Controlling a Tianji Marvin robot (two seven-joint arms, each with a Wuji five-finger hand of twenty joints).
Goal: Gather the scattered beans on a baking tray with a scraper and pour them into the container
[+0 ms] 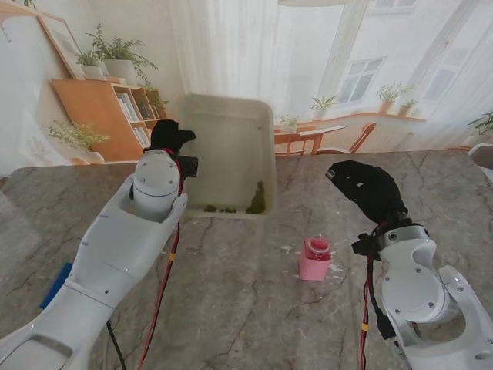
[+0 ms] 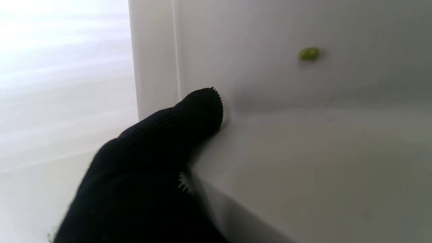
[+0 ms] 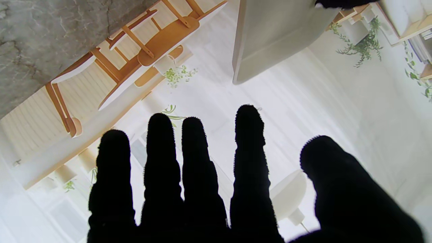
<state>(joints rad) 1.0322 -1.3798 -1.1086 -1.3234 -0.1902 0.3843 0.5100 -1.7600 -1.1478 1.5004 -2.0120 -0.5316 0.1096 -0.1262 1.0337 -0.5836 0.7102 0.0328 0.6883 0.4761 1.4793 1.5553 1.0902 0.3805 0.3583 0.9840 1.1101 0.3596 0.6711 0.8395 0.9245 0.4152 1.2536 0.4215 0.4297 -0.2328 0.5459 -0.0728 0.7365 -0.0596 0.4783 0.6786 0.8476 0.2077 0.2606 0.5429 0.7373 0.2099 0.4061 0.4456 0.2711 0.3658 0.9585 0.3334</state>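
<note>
Tray tilted, beans pooled at its near edge.
I am gripping the baking tray [image 1: 231, 123] with the left hand [image 1: 171, 137], tilting it; beans [image 1: 255, 202] are pooling; right hand [image 1: 370, 189] is hovering empty, fingers spread.

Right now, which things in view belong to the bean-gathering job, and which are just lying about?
Job:
- tray, tilted up by the left hand
- beans at its near edge
- pink container
- right hand, open

Lying about:
- blue item beside the left arm
</note>
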